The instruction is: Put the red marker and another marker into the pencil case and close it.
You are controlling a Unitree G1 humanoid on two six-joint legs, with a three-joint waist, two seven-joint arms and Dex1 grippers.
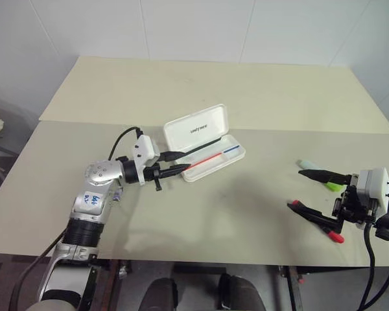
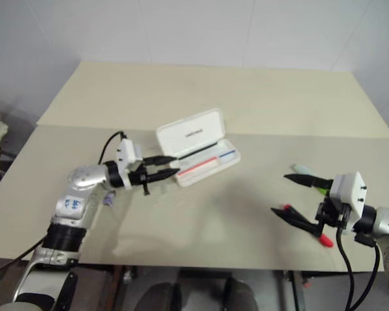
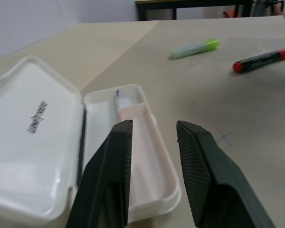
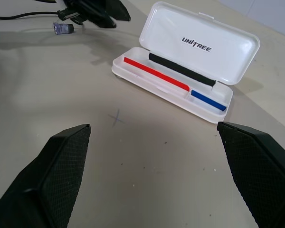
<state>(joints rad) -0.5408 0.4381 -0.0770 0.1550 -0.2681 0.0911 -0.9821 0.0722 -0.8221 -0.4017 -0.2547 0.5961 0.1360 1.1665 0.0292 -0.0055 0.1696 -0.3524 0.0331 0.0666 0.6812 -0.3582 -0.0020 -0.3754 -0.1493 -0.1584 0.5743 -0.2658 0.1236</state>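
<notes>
Worktop (image 1: 201, 220): pale beige and matte, with a seam running across the middle of the head views; its near edge runs along the bottom of the frame, its far edge meets a white wall at the top.
Open room: a wide bare stretch lies between the case at centre and the markers at the right; a small pencilled cross (image 4: 117, 118) is marked on it.
Pencil case (image 1: 211, 155): flat white glossy plastic with rounded corners, at the centre of the head views; it lies open, the lid tilted up toward the upper left, black lettering on the lid, red and blue stripes and a black strip in the tray.
Left pincer (image 1: 180, 162): left of centre, level, its black ribbed fingers (image 3: 111, 175) partly apart at the case's near-left end; the left wrist view shows one finger over the tray's rim, and nothing is gripped.
Right pincer (image 1: 314, 190): lower right, its fingers spread wide and empty.
Red marker (image 1: 329, 232): black barrel with red ends, lying on the worktop at the lower right, partly behind the right pincer's lower finger.
Another marker (image 1: 316, 172): pale mint barrel with a brighter green end, just above the red one, partly behind the upper finger.
Other things: a small purple object (image 4: 62, 28) lies on the worktop beside the left arm; a black cable (image 1: 120, 139) loops over the left wrist.
</notes>
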